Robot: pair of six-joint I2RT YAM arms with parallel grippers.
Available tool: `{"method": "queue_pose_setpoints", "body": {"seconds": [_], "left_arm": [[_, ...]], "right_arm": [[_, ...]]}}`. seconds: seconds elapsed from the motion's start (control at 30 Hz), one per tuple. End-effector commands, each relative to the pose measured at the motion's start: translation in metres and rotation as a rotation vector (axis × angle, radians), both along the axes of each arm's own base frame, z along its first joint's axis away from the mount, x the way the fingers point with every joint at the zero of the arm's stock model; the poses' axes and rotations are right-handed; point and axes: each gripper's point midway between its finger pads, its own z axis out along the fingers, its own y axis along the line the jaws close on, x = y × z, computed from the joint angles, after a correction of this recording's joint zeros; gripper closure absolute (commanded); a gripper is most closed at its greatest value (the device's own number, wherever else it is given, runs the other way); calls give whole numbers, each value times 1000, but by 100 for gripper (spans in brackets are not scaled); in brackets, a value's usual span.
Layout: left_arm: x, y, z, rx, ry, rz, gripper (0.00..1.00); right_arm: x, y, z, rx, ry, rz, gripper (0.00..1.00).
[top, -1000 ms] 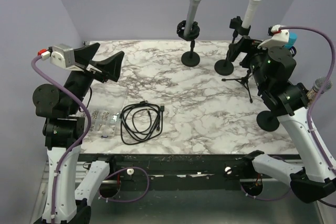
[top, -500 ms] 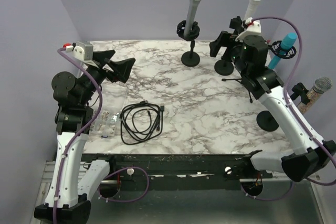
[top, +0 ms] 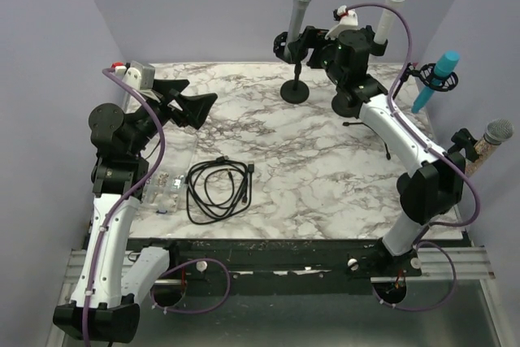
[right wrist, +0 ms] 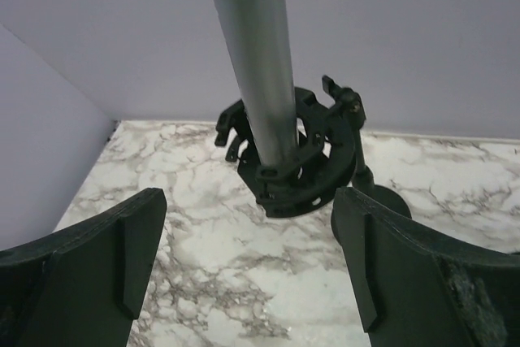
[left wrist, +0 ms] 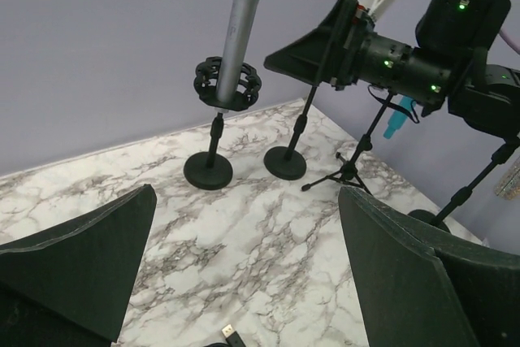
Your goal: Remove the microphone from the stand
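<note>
A grey microphone (top: 301, 7) stands tilted in a black shock mount (top: 292, 44) on a round-base stand (top: 295, 91) at the back of the table. My right gripper (top: 311, 49) is open, just right of the mount, its jaws level with the mount and pointing at it. In the right wrist view the microphone (right wrist: 253, 71) and mount (right wrist: 299, 164) sit ahead, between my open fingers (right wrist: 252, 274), not touched. My left gripper (top: 192, 108) is open and empty over the left of the table. From the left wrist view (left wrist: 252, 274) the microphone (left wrist: 242, 26) is far ahead.
A white-tipped microphone (top: 392, 4) on a round-base stand (top: 348, 104), a blue microphone (top: 436, 77) and a silver-headed one (top: 491, 140) stand at the right. A small tripod (top: 379, 125) is behind the right arm. A coiled black cable (top: 218, 188) and a clear box (top: 162, 186) lie at the left front.
My right arm has swung left and back, from beside the white-tipped microphone's stand to the grey microphone's mount. My left arm has lowered and shifted a little right.
</note>
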Motion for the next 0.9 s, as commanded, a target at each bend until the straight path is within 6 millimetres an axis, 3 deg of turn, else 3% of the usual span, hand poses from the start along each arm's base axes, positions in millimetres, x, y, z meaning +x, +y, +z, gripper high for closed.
{"method": "queue_pose_setpoints", "body": {"seconds": [0.0, 0.43, 0.87], "left_arm": [[-13, -14, 7, -1, -41, -83, 1], [-14, -23, 3, -2, -27, -116, 1], [-11, -21, 1, 1, -18, -98, 1]], "right_arm": [[20, 16, 42, 33, -143, 35, 10], [64, 25, 44, 20, -210, -14, 29], [94, 26, 25, -5, -207, -77, 46]]}}
